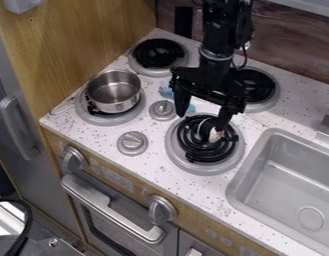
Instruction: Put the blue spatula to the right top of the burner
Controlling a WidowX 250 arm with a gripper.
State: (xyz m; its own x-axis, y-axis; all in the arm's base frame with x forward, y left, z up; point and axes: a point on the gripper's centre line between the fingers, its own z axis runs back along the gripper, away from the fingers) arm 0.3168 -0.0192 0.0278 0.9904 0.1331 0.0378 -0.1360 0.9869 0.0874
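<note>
The gripper (pixel 201 120) hangs over the left and back part of the front right burner (pixel 205 167), its two fingers wide apart. Bits of blue, which look like the blue spatula (pixel 167 92), show on the counter behind the left finger, beside the small back knob. Most of its shape is hidden by the gripper. At the right fingertip, over the black coils, is a small pale, pinkish thing (pixel 215 134); I cannot tell what it is or whether the finger touches it.
A metal pot (pixel 114 92) stands on the left burner. Two more burners lie behind, at back left (pixel 158 54) and back right (pixel 261 105). Between the burners stand two grey knobs (pixel 162 110). The sink (pixel 287 175) is at the right, with a wooden wall (pixel 93 40) at left.
</note>
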